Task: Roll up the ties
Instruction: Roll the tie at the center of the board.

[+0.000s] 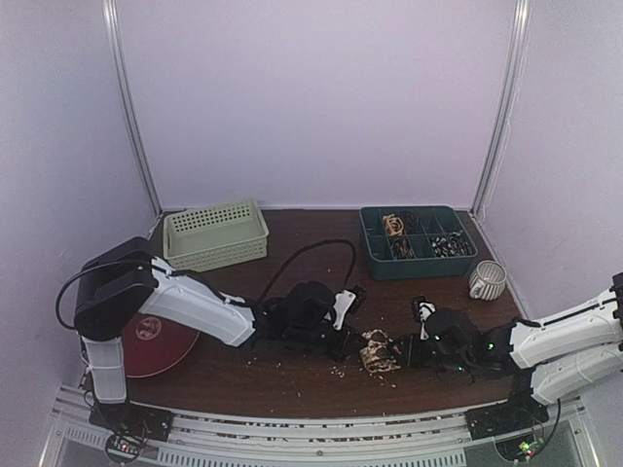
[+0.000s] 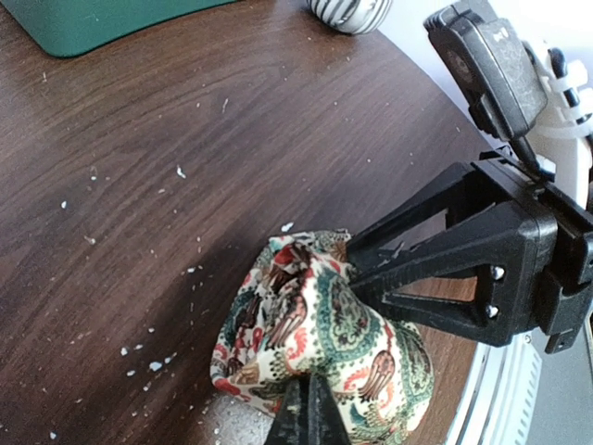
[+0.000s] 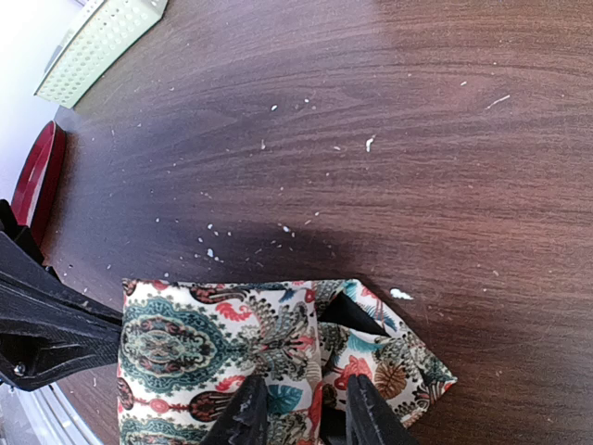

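Observation:
One tie (image 1: 378,352), cream cloth with a busy pattern of green, red and brown, lies bunched and partly rolled on the brown table near its front edge. My left gripper (image 1: 348,341) reaches it from the left and my right gripper (image 1: 403,352) from the right. In the left wrist view the left fingertips (image 2: 310,419) are pressed together on the tie's (image 2: 315,338) near side, and the right gripper (image 2: 357,269) pinches its far side. In the right wrist view the right fingers (image 3: 246,417) hold a fold of the tie (image 3: 232,348) between them.
A pale green basket (image 1: 215,233) stands at the back left. A dark green divided tray (image 1: 417,243) at the back right holds rolled items. A striped mug (image 1: 487,280) sits at the right, a red plate (image 1: 156,345) at the left. A black cable (image 1: 302,255) loops mid-table. Pale crumbs are scattered around.

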`<move>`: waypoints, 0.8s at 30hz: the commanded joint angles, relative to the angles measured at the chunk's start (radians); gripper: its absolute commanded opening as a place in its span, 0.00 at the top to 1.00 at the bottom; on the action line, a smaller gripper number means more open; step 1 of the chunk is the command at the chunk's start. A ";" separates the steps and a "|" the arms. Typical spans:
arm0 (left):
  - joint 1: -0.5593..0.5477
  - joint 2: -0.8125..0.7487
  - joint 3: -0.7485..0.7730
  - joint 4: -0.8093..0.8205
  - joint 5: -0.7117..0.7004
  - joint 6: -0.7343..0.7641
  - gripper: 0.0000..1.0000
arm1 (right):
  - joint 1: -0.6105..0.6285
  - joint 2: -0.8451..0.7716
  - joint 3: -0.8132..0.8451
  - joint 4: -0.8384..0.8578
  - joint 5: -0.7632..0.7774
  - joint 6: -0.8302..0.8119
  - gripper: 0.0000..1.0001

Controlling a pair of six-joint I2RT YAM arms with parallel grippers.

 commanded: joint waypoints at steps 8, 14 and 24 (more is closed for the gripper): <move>-0.004 0.052 0.083 -0.047 -0.003 0.023 1.00 | -0.008 -0.016 -0.008 -0.059 0.045 0.015 0.72; -0.004 0.057 0.109 -0.083 -0.022 0.035 0.99 | -0.009 -0.080 0.020 -0.123 0.064 0.015 0.69; -0.004 0.056 0.116 -0.105 -0.031 0.043 0.99 | -0.008 -0.147 0.034 -0.161 0.047 0.035 0.57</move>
